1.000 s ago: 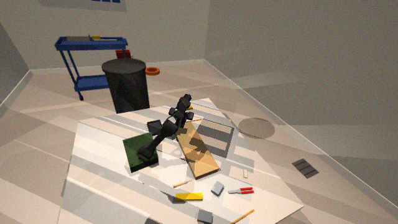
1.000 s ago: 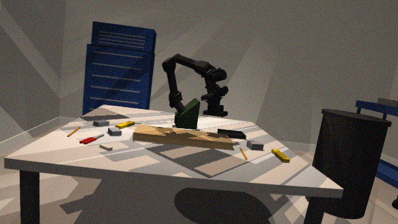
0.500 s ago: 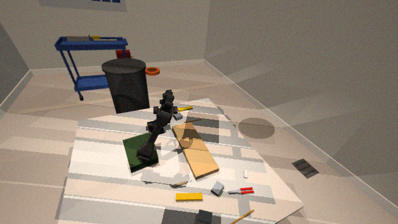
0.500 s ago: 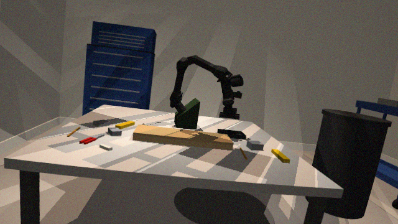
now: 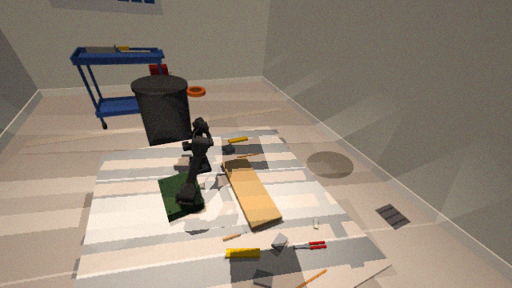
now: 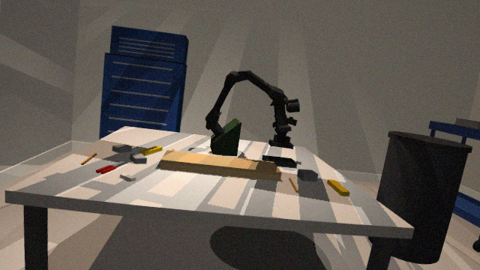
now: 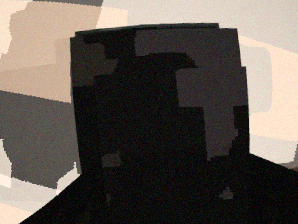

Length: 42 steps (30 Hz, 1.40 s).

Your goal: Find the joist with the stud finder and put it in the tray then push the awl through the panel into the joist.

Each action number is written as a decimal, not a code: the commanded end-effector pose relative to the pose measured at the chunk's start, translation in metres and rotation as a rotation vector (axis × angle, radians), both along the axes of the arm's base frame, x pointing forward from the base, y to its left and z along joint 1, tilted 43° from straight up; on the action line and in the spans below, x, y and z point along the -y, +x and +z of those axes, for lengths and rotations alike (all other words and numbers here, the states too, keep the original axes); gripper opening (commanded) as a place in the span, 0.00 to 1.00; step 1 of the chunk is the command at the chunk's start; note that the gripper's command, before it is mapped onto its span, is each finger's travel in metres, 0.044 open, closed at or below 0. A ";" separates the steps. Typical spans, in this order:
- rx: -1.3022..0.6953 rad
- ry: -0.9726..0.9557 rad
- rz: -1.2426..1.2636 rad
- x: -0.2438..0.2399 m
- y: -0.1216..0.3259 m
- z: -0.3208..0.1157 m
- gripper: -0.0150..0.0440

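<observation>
My gripper point(image 6: 281, 139) is shut on the dark stud finder point(image 6: 281, 144) point(image 7: 215, 90) and holds it upright, low above the black tray point(image 6: 275, 161) point(image 5: 206, 166), with a gap below it in the exterior view. In the wrist view the stud finder fills the middle and hides nearly all beneath it; the fingertips cannot be made out. The wooden floor panel point(image 5: 252, 192) point(image 6: 221, 162) lies beside the tray. The awl point(image 5: 231, 237), with its orange-tan handle and thin tip, lies off the panel's near end in the top view.
The arm stands on a green base block point(image 5: 170, 196) point(image 6: 229, 142). Red-handled pliers point(image 5: 318, 246) point(image 6: 106, 169), a yellow block point(image 5: 243, 253) and grey blocks point(image 5: 279, 241) lie near the awl. Another yellow piece point(image 5: 238, 139) point(image 6: 337, 187), a grey block point(image 6: 307, 175) and a pencil point(image 6: 293, 184) lie past the panel's far end.
</observation>
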<state>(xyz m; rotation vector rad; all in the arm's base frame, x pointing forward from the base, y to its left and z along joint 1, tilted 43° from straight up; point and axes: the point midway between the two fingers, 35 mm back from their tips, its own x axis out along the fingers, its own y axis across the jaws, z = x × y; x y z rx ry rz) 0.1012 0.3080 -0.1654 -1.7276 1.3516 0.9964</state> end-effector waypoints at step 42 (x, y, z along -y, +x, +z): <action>0.000 0.017 0.004 0.051 0.018 -0.065 0.25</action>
